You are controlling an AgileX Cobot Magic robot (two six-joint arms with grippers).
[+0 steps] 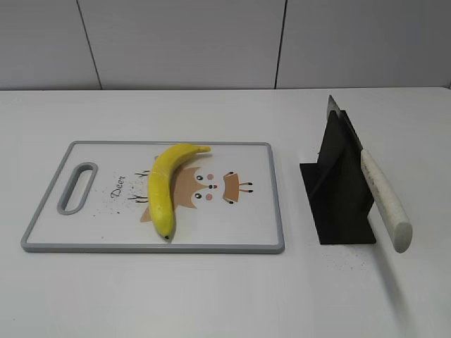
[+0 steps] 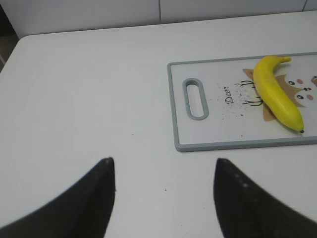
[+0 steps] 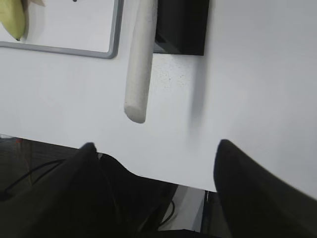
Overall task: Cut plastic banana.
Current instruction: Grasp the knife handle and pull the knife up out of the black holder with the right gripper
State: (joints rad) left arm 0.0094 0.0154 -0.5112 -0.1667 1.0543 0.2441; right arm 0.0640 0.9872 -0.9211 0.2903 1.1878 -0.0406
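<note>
banana: we see the plastic banana [image 1: 163, 186] lying loose on the cutting board [image 1: 261, 211], across the deer print, stem toward the far edge, dark tip toward the near edge; nothing pins it
knife: the knife [image 1: 380, 193] leans in a black stand [image 1: 338, 201] to the right of the board, well apart from the banana; white handle juts out toward the near table edge, blade tip up
left gripper: the left gripper [image 2: 163, 193] hovers over bare table [image 2: 89, 99] left of the board; fingers spread wide, holding nothing
right gripper: the right gripper [image 3: 153, 186] sits near the front table edge, short of the handle end; fingers spread, empty
stage: we judge nothing started; knife not picked up, banana whole
risk, grasp: handle is round and slanted; a skewed or off-centre pinch could let it twist in the fingers, or drag the stand along
risk, stand: the stand looks light; pulling sideways rather than along the slot may tip it
risk, cut: banana is glossy and curved; we expect it to roll or skid under the blade unless the left gripper steadies it
risk, board: a push could slide the board on the smooth table
</note>
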